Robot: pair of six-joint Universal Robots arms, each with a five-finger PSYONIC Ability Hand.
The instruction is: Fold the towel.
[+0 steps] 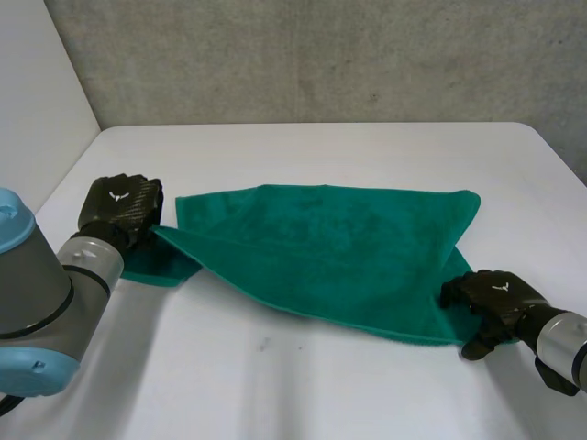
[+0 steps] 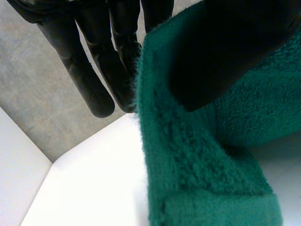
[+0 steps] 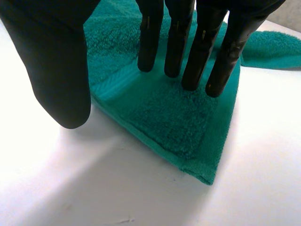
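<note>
Now | first fold | left robot hand (image 1: 119, 207) pinches towel (image 1: 330, 247) corner | right robot hand (image 1: 496, 295) wide | next: pinch its corner

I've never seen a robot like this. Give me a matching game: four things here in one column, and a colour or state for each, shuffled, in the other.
Things:
1. left hand
2. right hand
3. towel
4. table

Colours or states:
A. white
B. green
C. pinches the towel between thumb and fingers
D. fingers straight, at a towel corner lying flat

Pairs: 1-C, 2-D, 3-B, 4-A
</note>
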